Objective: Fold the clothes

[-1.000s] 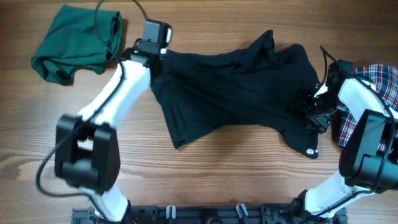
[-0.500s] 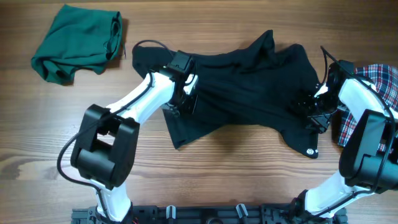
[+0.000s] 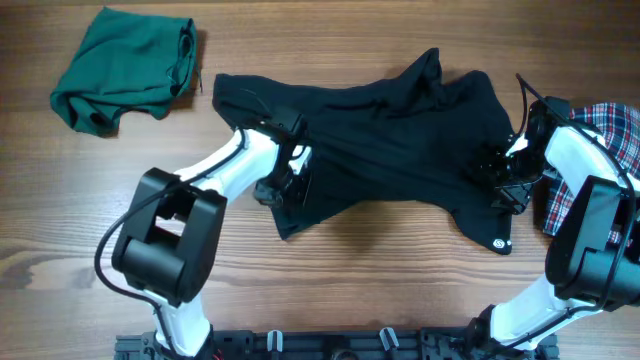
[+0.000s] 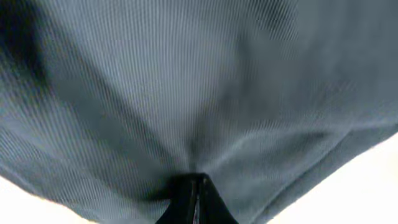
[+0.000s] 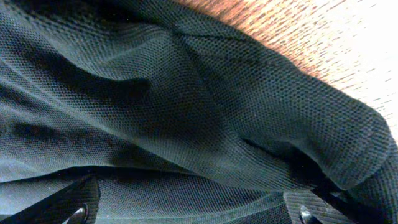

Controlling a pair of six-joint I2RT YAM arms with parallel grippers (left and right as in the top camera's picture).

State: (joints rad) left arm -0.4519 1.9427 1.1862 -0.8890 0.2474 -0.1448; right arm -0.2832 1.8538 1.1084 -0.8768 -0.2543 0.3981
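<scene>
A black garment (image 3: 390, 130) lies crumpled across the middle of the table. My left gripper (image 3: 285, 175) is on its lower left part. In the left wrist view the jaws (image 4: 196, 182) are shut, and the fabric (image 4: 199, 81) creases toward the tips. My right gripper (image 3: 505, 178) rests on the garment's right side. In the right wrist view its fingers (image 5: 189, 214) are wide apart, with black mesh fabric (image 5: 205, 118) bunched between them. A green garment (image 3: 125, 70) lies crumpled at the far left.
A red plaid garment (image 3: 612, 140) lies at the right edge, partly under my right arm. Bare wood table (image 3: 380, 290) shows in front of the black garment. The garment's white logo (image 3: 499, 241) is near its lower right corner.
My left arm has swung from the garment's far left corner down to its lower left part. That corner now lies flat on the table. The right arm has not moved.
</scene>
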